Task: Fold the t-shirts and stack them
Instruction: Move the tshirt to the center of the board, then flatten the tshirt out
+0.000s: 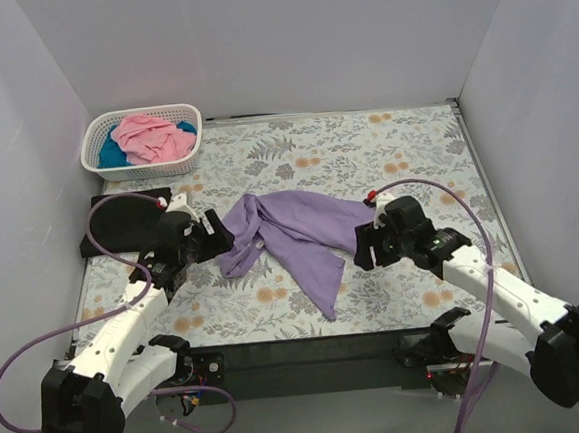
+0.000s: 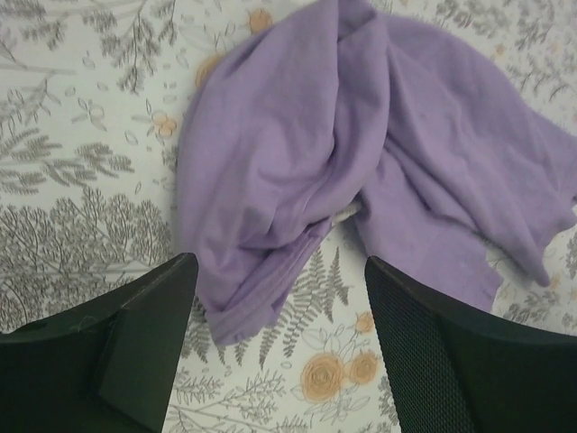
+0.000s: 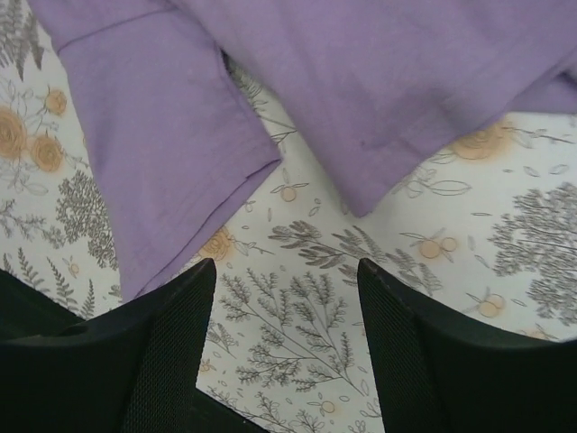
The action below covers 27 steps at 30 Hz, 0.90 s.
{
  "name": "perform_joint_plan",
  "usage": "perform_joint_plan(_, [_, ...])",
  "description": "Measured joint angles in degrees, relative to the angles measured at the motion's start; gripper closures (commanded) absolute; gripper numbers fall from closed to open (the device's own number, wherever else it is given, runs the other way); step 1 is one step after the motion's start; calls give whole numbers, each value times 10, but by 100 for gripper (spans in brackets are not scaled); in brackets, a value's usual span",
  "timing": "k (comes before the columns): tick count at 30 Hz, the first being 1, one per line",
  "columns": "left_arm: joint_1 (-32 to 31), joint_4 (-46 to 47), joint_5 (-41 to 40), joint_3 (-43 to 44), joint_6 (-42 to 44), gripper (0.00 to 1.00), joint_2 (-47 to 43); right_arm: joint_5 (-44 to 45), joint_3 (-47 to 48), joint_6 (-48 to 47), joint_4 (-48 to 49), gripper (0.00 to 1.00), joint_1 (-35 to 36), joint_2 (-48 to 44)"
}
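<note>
The lavender t-shirt [image 1: 296, 231] lies crumpled on the floral cloth in the middle of the table. It fills the top of the left wrist view [image 2: 361, 153] and the top of the right wrist view [image 3: 270, 90]. My left gripper [image 1: 216, 240] is open and empty just left of the shirt's bunched left end [image 2: 236, 317]. My right gripper [image 1: 362, 243] is open and empty just right of the shirt, above bare cloth. The black t-shirt [image 1: 121, 221] lies folded at the left edge. The pink t-shirt [image 1: 151, 137] and teal t-shirt [image 1: 112, 154] sit in the basket.
The white lattice basket [image 1: 176, 112] stands at the back left corner. The grey-and-orange floral cloth [image 1: 405, 157] covers the table. White walls close in the left, back and right sides. Purple cables loop beside both arms.
</note>
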Motion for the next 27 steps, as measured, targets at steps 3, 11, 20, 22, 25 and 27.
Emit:
perform_joint_plan(3, [-1, -11, 14, -26, -1, 26, -13, -2, 11, 2, 19, 27, 67, 71])
perform_joint_plan(11, [-1, -13, 40, -27, 2, 26, 22, 47, 75, 14, 58, 23, 235, 224])
perform_joint_plan(20, [-2, -12, 77, -27, 6, 19, 68, 119, 143, 24, 57, 24, 320, 345])
perform_joint_plan(22, [-4, -12, 82, -27, 6, 19, 82, 130, 150, 24, 54, 33, 332, 364])
perform_joint_plan(25, [-9, -13, 84, -26, 6, 21, 106, 149, 158, 24, 43, 60, 342, 380])
perform_joint_plan(27, [-13, -14, 83, -25, 3, 37, 124, 157, 160, 25, 39, 82, 344, 381])
